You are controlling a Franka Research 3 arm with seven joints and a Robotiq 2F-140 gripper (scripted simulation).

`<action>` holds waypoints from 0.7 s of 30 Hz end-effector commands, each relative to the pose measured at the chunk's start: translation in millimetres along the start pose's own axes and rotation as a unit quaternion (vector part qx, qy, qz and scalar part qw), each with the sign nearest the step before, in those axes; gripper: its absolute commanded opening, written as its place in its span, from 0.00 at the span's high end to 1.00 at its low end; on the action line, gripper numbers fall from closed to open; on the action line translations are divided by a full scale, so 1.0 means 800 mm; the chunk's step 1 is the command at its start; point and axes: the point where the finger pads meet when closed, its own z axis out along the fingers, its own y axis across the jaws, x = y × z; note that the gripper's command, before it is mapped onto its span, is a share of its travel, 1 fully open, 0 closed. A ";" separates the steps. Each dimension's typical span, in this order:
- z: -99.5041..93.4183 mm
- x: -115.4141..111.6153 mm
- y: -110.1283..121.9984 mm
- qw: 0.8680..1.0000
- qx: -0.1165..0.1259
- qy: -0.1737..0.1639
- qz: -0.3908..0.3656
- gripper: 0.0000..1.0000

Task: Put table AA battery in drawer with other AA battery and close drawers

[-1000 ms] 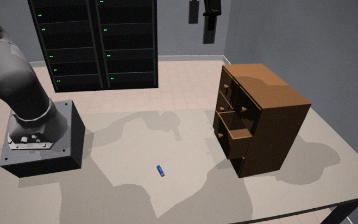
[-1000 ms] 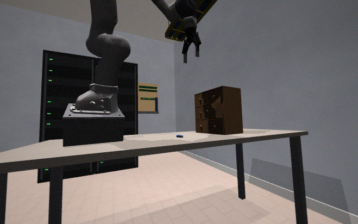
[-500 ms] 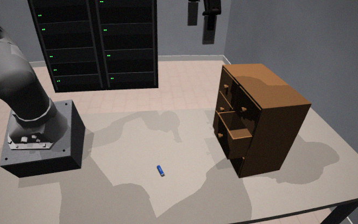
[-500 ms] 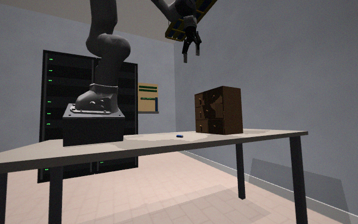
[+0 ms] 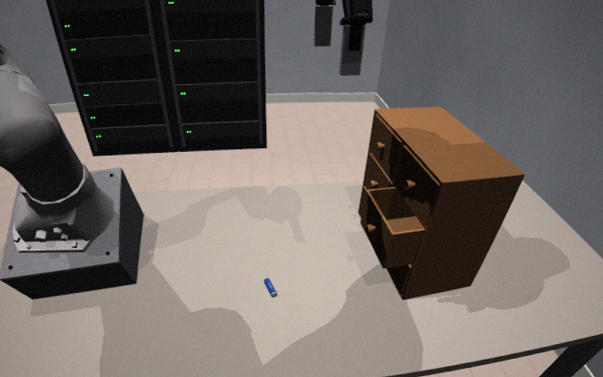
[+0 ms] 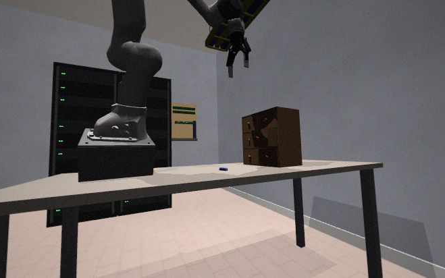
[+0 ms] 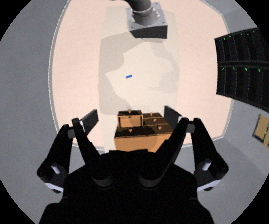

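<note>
The blue AA battery (image 5: pixel 270 286) (image 6: pixel 223 169) (image 7: pixel 129 76) lies on its side on the table between the robot base and the chest. The brown chest (image 5: pixel 462 224) (image 6: pixel 290 137) (image 7: pixel 142 142) stands upright, its drawer fronts facing the base. Its middle-row drawer (image 5: pixel 402 248) (image 6: pixel 268 137) in the column nearer the top camera is pulled partly out. No battery can be made out in it; part of its floor is hidden. The other drawers look pushed in, their contents hidden. My gripper (image 5: pixel 336 60) (image 6: pixel 238 71) (image 7: pixel 130 113) is wide open and empty, high above the chest's level.
The robot base (image 5: pixel 73 262) (image 6: pixel 115 162) (image 7: pixel 148 31) stands on the table (image 5: pixel 523 323) (image 6: pixel 182 186) across from the chest. A wall stands behind the chest. A black server rack (image 5: pixel 214 65) (image 6: pixel 82 103) (image 7: pixel 245 65) stands beyond the table's far side.
</note>
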 end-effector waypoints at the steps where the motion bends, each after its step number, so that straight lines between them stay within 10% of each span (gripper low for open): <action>1: -0.002 0.004 -0.006 1.000 0.007 0.003 0.002 0.00; 21: 0.000 0.004 -0.013 1.000 0.016 0.006 -0.001 0.00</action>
